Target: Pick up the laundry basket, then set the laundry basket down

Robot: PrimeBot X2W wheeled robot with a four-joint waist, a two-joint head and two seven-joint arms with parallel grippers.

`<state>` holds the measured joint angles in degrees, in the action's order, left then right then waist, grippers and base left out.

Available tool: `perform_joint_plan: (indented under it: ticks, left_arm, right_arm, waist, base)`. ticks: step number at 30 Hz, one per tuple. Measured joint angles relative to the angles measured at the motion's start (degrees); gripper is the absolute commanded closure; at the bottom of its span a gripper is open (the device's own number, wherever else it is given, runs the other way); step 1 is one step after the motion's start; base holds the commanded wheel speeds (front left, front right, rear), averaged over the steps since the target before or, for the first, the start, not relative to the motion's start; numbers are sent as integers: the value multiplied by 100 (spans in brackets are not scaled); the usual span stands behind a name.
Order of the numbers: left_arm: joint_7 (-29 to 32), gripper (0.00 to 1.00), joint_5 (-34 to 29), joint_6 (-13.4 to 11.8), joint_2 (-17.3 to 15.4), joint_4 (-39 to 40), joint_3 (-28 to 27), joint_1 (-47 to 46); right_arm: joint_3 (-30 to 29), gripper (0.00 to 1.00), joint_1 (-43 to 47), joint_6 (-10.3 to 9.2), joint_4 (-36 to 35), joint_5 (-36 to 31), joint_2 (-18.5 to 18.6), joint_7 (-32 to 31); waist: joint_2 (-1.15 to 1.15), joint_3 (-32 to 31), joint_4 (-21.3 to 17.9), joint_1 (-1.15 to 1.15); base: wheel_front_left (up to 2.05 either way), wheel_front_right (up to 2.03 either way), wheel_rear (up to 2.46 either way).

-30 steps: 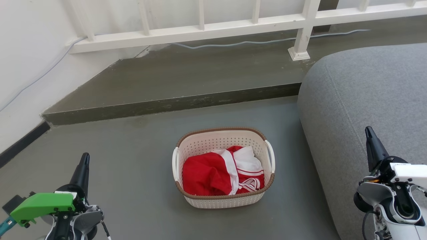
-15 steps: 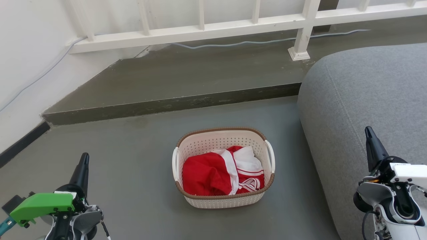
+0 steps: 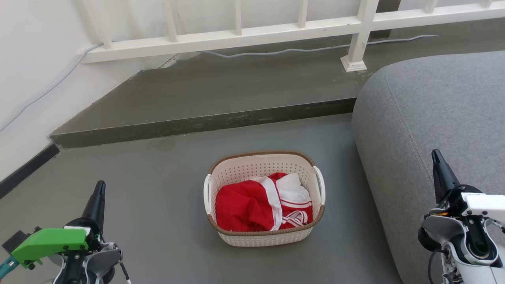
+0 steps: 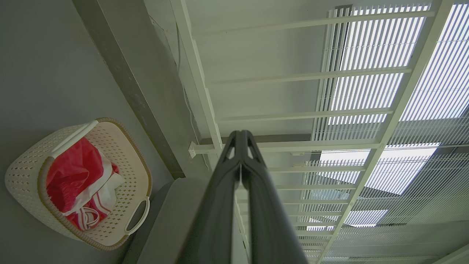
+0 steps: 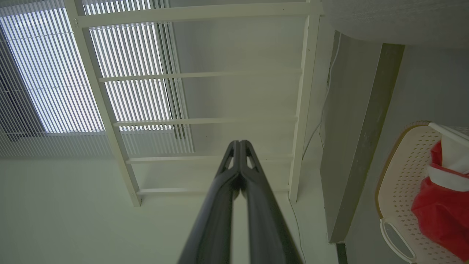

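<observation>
— Anything move in the last second?

— Nothing I can find. Starting at the left: the left pincer sits low over the floor exactly where it was. Its two dark fingers are clenched tip to tip with nothing between them, and its own wrist view shows them pressed together.

— And the laundry basket?

— The laundry basket hasn't shifted either. It stands upright and level on the floor, about midway between the two pincers. It is on this side of the concrete step and near the grey sofa, with a red and white garment bundled inside.

— The right side?

— The right pincer is as before, beside the sofa, clenched and empty too, well apart from the basket.

— So where does that leave the job?

— Hard to say. A resting basket and two idle pincers fit a pause ahead of the lift just as well as the stillness after it has been put back down.
</observation>
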<state>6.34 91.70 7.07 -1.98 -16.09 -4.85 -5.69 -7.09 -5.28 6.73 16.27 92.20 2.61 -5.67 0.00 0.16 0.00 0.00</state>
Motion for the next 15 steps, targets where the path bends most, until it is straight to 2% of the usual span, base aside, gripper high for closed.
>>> perform_joint_plan:
  ticks: [15]
  left_arm:
    - [0,100,0,0,1,4,0,0]
  right_arm:
    - [-2,100,0,0,-4,0,0,0]
  waist:
    - [0,0,0,0]
  base:
    - [0,0,0]
